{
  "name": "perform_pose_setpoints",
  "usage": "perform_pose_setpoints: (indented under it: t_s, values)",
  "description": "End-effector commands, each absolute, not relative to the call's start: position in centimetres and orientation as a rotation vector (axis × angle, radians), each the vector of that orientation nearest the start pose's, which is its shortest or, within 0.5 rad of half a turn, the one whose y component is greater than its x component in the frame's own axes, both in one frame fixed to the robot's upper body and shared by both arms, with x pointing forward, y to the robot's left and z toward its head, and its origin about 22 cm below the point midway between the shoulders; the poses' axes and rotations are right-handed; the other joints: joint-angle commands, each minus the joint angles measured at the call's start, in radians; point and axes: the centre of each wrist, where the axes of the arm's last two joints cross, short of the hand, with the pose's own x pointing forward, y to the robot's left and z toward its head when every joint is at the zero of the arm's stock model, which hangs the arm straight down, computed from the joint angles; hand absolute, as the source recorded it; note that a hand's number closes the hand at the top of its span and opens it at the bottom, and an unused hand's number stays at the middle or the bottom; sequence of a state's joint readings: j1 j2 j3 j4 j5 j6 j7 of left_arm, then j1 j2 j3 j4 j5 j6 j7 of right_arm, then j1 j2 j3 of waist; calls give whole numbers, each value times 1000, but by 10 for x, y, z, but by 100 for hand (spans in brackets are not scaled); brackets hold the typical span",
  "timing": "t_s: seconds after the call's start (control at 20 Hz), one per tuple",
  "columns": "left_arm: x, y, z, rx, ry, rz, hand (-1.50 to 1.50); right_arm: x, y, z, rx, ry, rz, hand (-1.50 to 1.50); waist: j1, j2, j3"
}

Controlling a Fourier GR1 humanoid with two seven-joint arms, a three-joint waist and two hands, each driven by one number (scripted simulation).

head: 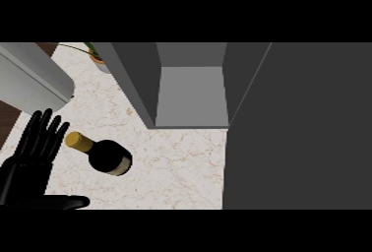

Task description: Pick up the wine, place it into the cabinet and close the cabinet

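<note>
Nearest, at the lower left of the head view, the left hand (33, 162) comes in over the counter's near edge. Its black fingers (45, 129) are straight and spread a little, pointing away toward the far side, and the thumb (69, 202) sticks out to the right along the near edge. The hand holds nothing; it is open, with the fingers apart from the thumb. The right hand does not show.

Just to the right of those fingers stands the wine bottle (108, 155) on the pale marbled counter (181, 172). It is dark, with a gold-capped neck (78, 141) that leans in the view toward the far left, close beside the fingers; whether the fingers touch it cannot be told. A light band runs round the bottle's lower edge.

To the right, a broad dark grey panel (298, 133) fills the view from near to far; it looks like the cabinet's open door, seen steeply from above. Farther back, between that panel and a dark side wall, the cabinet (190, 93) stands open, its light grey inside floor in plain view. The bottle is outside it, well to the near left of the opening.

At the far left a grey appliance (33, 78) lies partly in view, and behind it, at the far edge, a potted plant (94, 54) shows a few green stems.
</note>
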State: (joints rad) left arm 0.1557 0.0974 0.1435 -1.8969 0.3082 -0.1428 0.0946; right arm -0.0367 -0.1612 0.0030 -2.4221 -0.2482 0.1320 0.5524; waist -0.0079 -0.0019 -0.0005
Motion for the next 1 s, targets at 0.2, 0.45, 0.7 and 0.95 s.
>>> perform_pose_setpoints:
  t_s: [0.2, 0.45, 0.7, 0.95]
  values:
    - [195, 315, 15, -134, -1691, 129, -150, 133, -234, 212, 274, -1934, 303, -150, 4, 0, 0]
    - [200, 306, -13, -144, -1671, 122, -150, 131, -237, 220, 255, -1956, 291, -150, -1, 0, 0]
    - [204, 308, -9, -169, -1669, 110, -150, 128, -232, 211, 271, -1954, 292, -150, 3, 0, 0]
    - [220, 299, -32, -160, -1656, 124, -150, 129, -238, 222, 266, -1930, 303, -150, -1, 1, 0]
